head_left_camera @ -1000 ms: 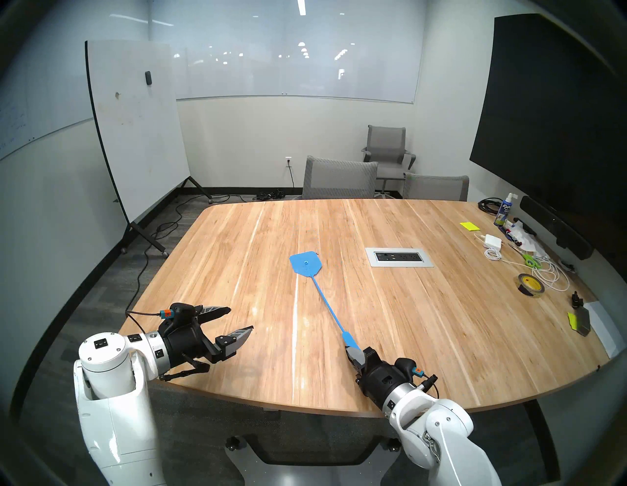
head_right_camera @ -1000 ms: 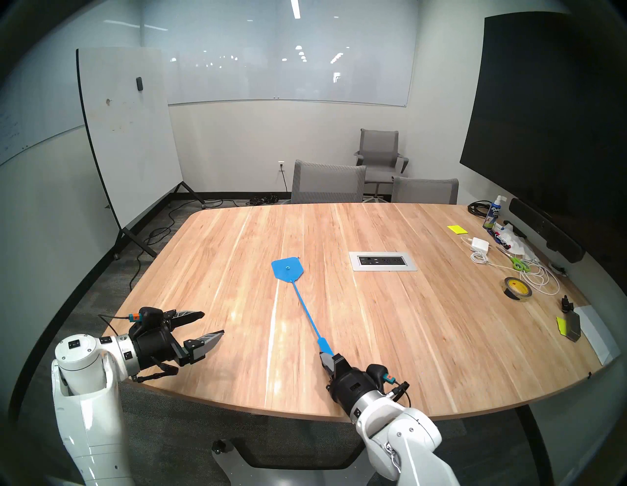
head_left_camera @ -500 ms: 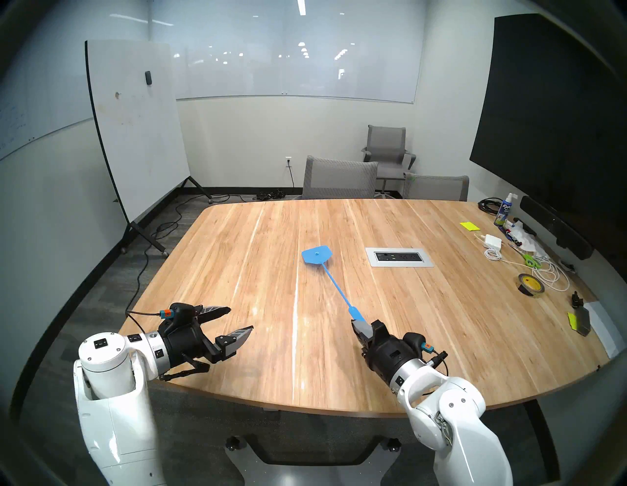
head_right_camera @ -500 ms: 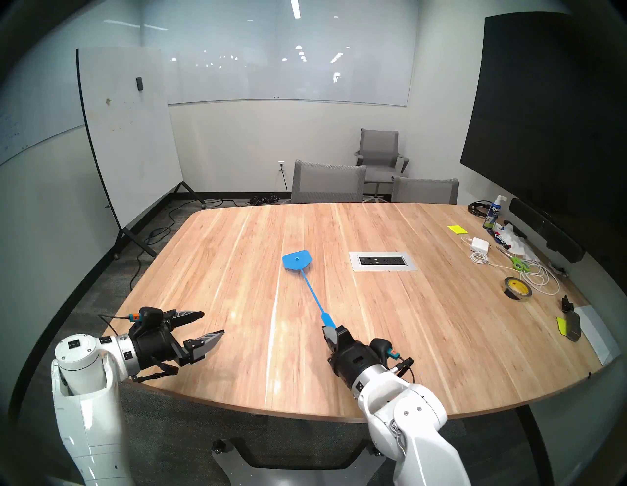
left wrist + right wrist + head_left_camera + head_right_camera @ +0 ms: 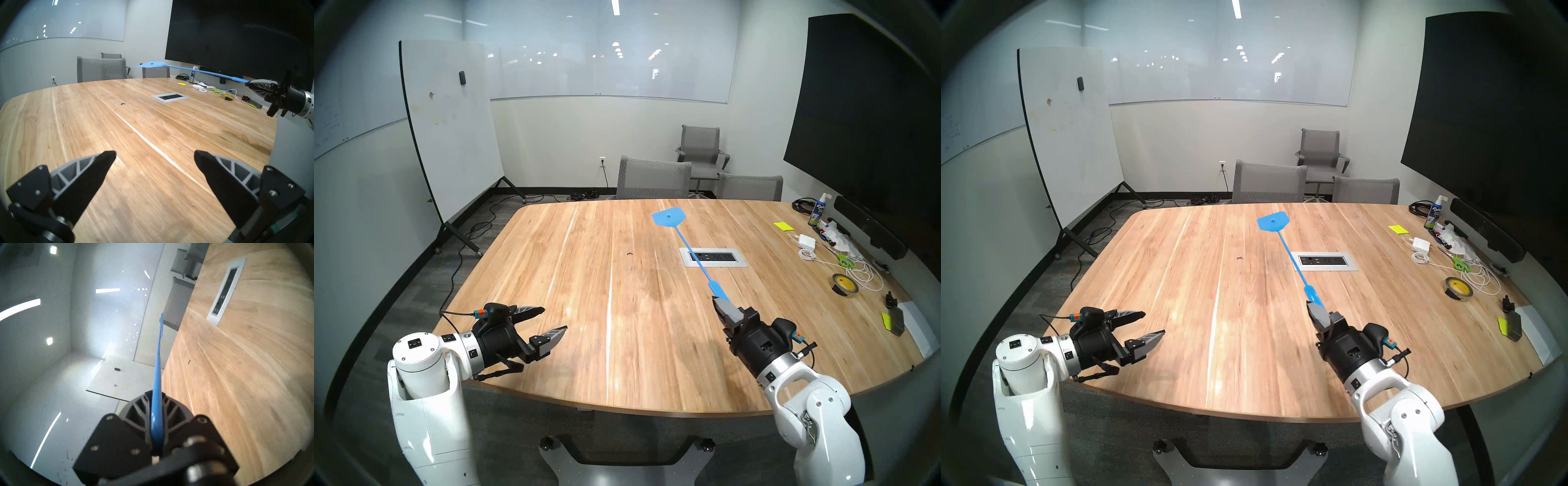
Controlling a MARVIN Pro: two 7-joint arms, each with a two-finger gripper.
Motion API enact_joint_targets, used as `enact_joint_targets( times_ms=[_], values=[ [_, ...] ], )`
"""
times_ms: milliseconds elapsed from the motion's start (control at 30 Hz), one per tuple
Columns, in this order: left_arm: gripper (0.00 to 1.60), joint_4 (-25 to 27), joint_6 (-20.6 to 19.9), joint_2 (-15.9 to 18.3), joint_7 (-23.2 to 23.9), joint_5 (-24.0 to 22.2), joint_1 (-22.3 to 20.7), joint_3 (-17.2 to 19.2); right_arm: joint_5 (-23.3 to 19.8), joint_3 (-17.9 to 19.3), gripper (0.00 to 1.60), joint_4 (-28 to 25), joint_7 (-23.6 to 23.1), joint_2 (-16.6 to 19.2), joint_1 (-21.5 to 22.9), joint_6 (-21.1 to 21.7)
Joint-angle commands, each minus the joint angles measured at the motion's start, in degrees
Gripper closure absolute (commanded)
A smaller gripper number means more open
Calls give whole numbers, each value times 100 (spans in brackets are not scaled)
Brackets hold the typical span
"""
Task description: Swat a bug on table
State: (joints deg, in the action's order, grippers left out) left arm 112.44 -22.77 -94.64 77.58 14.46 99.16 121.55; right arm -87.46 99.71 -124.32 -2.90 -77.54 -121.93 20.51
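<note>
A tiny dark bug (image 5: 630,253) (image 5: 1240,258) (image 5: 122,108) (image 5: 189,362) lies uncovered near the middle of the light-wood table (image 5: 585,339). My right gripper (image 5: 719,302) (image 5: 1313,308) is shut on the handle of a blue fly swatter (image 5: 697,258) (image 5: 158,395). The swatter is raised in the air, and its flat head (image 5: 669,217) (image 5: 151,64) hangs above the far half of the table, up and to the right of the bug. My left gripper (image 5: 555,319) (image 5: 155,157) stands open and empty over the near left corner.
A silver outlet panel (image 5: 713,257) is set into the table right of the bug. At the right edge lie cables (image 5: 863,275), a tape roll (image 5: 845,285), scissors, a charger and a spray bottle (image 5: 818,210). Grey chairs (image 5: 653,178) stand beyond the far edge.
My right arm lifted the swatter off the table and swung it up and to the right; the bug, earlier under the head's corner, now lies exposed. The left arm stayed still.
</note>
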Motion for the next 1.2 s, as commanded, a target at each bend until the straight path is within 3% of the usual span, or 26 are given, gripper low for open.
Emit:
enact_joint_targets(
  times_ms=[0,233,533,867,1167],
  values=[
    [0,95,1,10,-6,-38,14,-10,-377,571,160,449,-461,205,324,143],
    [0,93,2,10,-4,-37,12,-9,-659,949,160,1144,-641,429,840,348],
    [0,97,1,10,-8,-40,16,-11,-911,1330,160,1860,-1057,723,1085,710],
    [0,103,-2,13,-18,-49,23,-15,-714,1389,160,2733,-1777,1028,1324,971],
    [0,102,0,9,-16,-45,21,-13,-537,1363,160,3364,-2074,1179,1631,968]
  ],
)
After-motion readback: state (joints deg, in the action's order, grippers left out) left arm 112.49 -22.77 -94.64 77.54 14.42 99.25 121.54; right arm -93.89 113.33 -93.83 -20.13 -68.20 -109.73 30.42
